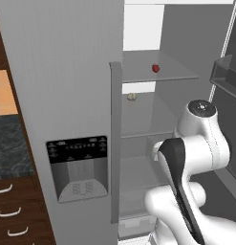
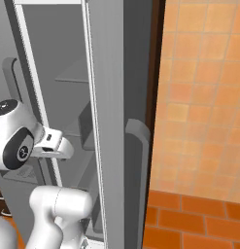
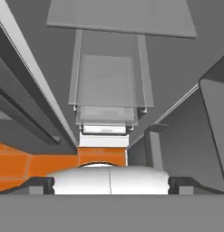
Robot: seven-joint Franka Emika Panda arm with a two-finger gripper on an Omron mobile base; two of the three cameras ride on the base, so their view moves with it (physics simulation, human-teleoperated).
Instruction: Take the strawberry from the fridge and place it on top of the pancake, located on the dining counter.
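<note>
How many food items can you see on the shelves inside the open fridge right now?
2: the strawberry on the upper shelf, and a small pale ball one shelf down, farther left. The arm blocks the lower shelves, so more may be hidden.

Rendered, evenly lit across all 3 views; no single light source identifiable. Soft, flat shading on the fridge (image 1: 67,72) door and grey shelves (image 1: 157,72); faint darker tone under each shelf. Brightest patch at upper back wall of fridge interior. No glare, no motion blur. Slight softness and pixelation throughout. Strong perspective convergence in hand view.
</note>
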